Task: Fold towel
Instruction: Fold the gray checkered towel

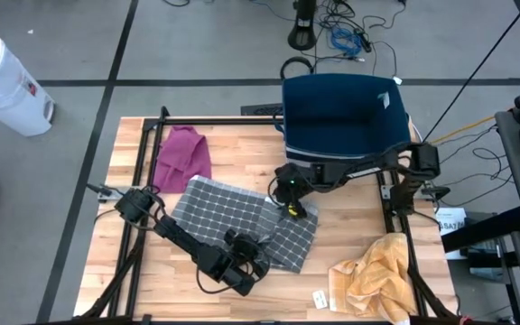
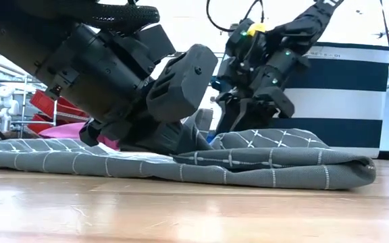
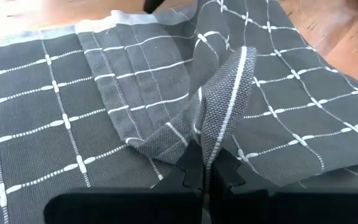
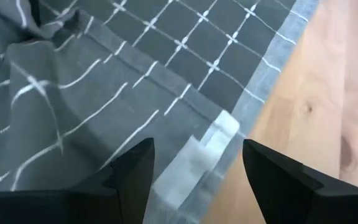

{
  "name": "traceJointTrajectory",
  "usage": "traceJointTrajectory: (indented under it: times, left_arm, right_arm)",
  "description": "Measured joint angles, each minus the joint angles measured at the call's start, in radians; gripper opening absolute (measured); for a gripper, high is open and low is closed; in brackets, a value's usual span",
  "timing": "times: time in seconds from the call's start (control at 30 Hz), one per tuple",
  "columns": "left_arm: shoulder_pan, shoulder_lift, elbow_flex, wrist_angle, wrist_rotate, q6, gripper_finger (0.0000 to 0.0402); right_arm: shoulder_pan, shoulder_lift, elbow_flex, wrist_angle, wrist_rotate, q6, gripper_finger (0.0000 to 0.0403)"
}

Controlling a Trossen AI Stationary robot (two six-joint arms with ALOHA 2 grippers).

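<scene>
Grey checked towel (image 1: 242, 221) lies mid-table, partly folded, left gripper (image 3: 205, 180) clenched on a pinched ridge of it near its front edge, right gripper (image 4: 194, 163) spread wide over its far corner, navy striped bin (image 1: 343, 113) behind, contents unseen.

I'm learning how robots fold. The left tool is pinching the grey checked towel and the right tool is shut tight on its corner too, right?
Not quite. The left tool does pinch a fold of the grey checked towel, but the right tool is open above the towel's corner and grips nothing. The right wrist view shows this.
</scene>
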Motion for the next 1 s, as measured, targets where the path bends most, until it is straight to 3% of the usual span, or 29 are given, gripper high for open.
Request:
traceJointTrajectory:
  times: [0.23, 0.63, 0.77, 1.0]
  left_arm:
    - [0.0, 0.0, 0.0, 0.0, 0.0, 0.003, 0.0]
    - [0.002, 0.0, 0.0, -0.001, 0.0, 0.008, 0.0]
    - [0.002, 0.0, 0.0, -0.001, 0.005, 0.009, 0.0]
    - [0.003, 0.0, 0.0, 0.0, 0.007, 0.009, 0.0]
  right_arm:
    - [-0.03, 0.072, 0.085, -0.057, -0.152, -0.026, 0.0231]
    - [-0.059, 0.216, 0.178, -0.118, -0.117, -0.105, 0.0227]
    - [-0.053, 0.199, 0.176, -0.137, -0.099, -0.11, 0.0191]
    - [-0.042, 0.161, 0.173, -0.199, -0.078, -0.139, 0.009]
